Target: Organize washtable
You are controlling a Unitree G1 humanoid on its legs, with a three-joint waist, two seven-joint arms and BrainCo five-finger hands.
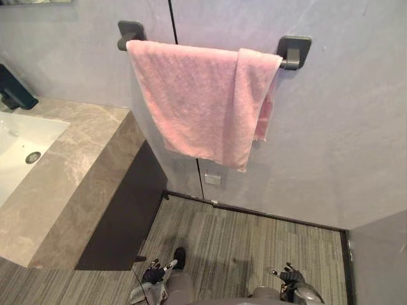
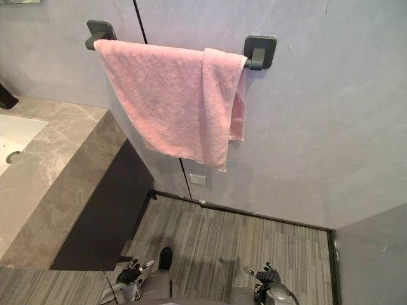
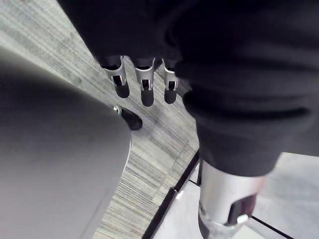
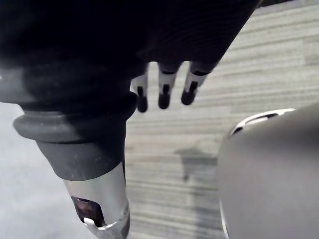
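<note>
Left hand (image 1: pixel 152 274) hangs low at the near edge of the head views, over the striped grey floor (image 1: pixel 254 241), and its own wrist view shows the fingers (image 3: pixel 146 84) straight and relaxed with nothing between them. Right hand (image 1: pixel 291 277) hangs at the same height on the other side, well apart from the left, and its fingers (image 4: pixel 164 92) are likewise loose and empty above the floor. Both hands are well away from the washtable (image 1: pixel 70 171), a grey-brown marbled stone counter on the robot's left with a white sink (image 1: pixel 38 130) set into it and a round drain (image 1: pixel 33 157) in the basin. A dark fixture (image 1: pixel 14 90) stands at the back of the counter by the wall; I cannot tell what it is. Below the stone front is a dark panel (image 1: pixel 124 216). Straight ahead a pink towel (image 1: pixel 191 101) is draped over a dark towel bar (image 1: pixel 291 61) on the grey wall (image 1: pixel 343 127), bunched and doubled over at its right end, its lower edge slanting. A small white plate (image 1: pixel 212 179) sits on the wall under the towel
</note>
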